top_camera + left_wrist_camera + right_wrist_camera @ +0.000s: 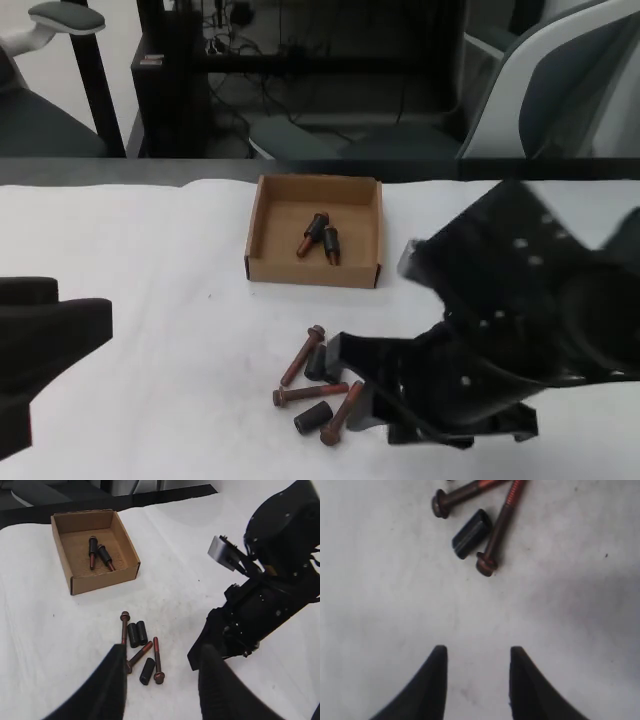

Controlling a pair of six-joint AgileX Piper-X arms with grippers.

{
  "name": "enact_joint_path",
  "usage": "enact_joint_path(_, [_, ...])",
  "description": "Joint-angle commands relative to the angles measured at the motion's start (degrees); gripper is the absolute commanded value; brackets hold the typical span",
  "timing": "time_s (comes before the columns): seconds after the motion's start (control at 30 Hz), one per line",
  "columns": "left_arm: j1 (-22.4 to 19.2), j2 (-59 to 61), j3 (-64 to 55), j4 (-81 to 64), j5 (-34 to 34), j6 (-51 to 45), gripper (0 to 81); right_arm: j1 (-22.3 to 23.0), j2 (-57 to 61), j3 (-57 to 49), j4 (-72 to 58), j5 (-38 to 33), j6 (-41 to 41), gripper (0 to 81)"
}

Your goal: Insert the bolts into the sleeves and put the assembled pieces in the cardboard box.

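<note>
We see a white cover (150, 250) spread over the bench, taking up the lower part of the high view. Its far edge meets a dark strip (100, 170) running across the middle. Behind it, in the upper right, we see a grey and white office chair (560, 80). In the upper left there is a grey armrest (65, 15), near a black stand (170, 90). We see cables (240, 25) at the top centre, above a grey seat (330, 135).

Copper-brown bolts (124, 627) and black sleeves (133, 635) are seen on a white bench cover (40, 645); the cardboard box (102, 581) is plain brown.
</note>
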Motion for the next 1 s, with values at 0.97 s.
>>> enact_joint_path(0.97, [-0.08,-0.42,-0.06,-0.72,0.4,0.29,45.9,-4.29,11.08,-11.43,-0.12,-3.03,-21.39,47.2])
